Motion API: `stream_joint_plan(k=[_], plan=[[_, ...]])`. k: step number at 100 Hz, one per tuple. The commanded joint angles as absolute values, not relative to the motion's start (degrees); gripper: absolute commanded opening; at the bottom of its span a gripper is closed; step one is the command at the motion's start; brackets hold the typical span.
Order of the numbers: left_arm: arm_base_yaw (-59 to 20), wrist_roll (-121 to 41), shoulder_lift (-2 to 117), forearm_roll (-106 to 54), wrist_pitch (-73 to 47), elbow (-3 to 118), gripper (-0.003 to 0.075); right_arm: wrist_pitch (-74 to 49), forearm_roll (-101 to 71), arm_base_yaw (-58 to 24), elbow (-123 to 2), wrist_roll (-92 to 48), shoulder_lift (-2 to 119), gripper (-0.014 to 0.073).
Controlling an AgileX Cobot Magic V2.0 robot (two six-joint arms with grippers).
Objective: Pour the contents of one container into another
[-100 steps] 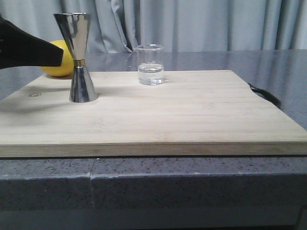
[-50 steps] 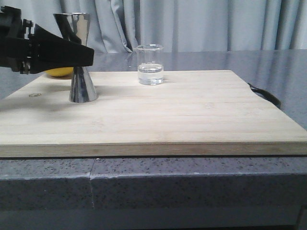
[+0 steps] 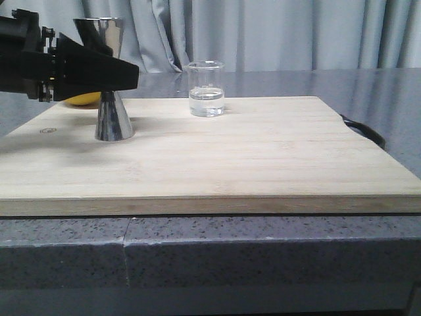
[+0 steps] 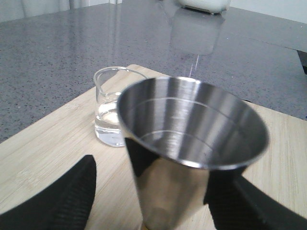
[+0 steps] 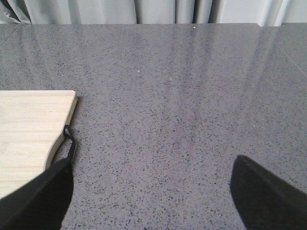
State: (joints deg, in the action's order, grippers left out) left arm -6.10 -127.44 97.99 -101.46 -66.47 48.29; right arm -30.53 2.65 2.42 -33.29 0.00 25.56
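Note:
The steel jigger (image 3: 113,118) stands upright on the left of the wooden board (image 3: 230,158). My left gripper (image 3: 128,72) reaches in from the left at the height of its upper cup. In the left wrist view the jigger (image 4: 192,143) stands between the open fingers of this gripper (image 4: 160,191); one finger (image 4: 62,196) is clearly apart from it, the other is close to its side. The clear beaker (image 3: 206,89) (image 4: 110,115), with a little clear liquid in it, stands farther back on the board. My right gripper (image 5: 153,191) is open over grey counter with nothing between its fingers.
A yellow lemon (image 3: 84,99) lies behind the jigger, mostly hidden by the left arm. The board's black handle loop (image 3: 365,130) (image 5: 71,143) sticks out at its right end. Grey speckled counter (image 5: 192,96) surrounds the board, and curtains hang behind.
My left gripper has moved right from the frame's left edge until its fingers straddle the jigger's upper cup. Jigger and beaker have not moved.

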Motion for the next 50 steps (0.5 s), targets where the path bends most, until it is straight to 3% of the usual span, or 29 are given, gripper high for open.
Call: stream_joint_plan(k=[1,28,50], plan=[[-6.5,-127.7,96.1,-106.8,-72.0,49.9,0.0438,-26.7,3.4,2.9,-35.3,0.0,26.4,0.0597],[-6.5,-127.7,96.1,-106.8,-72.0,49.9,0.0288,-26.7,3.4,2.9,-35.3,-0.3,26.4,0.0597],[-6.5,-127.1,95.9,-106.8,-72.0,49.9,0.0274,-26.7,3.4,2.9,-35.3,-0.3,26.4,0.0597]])
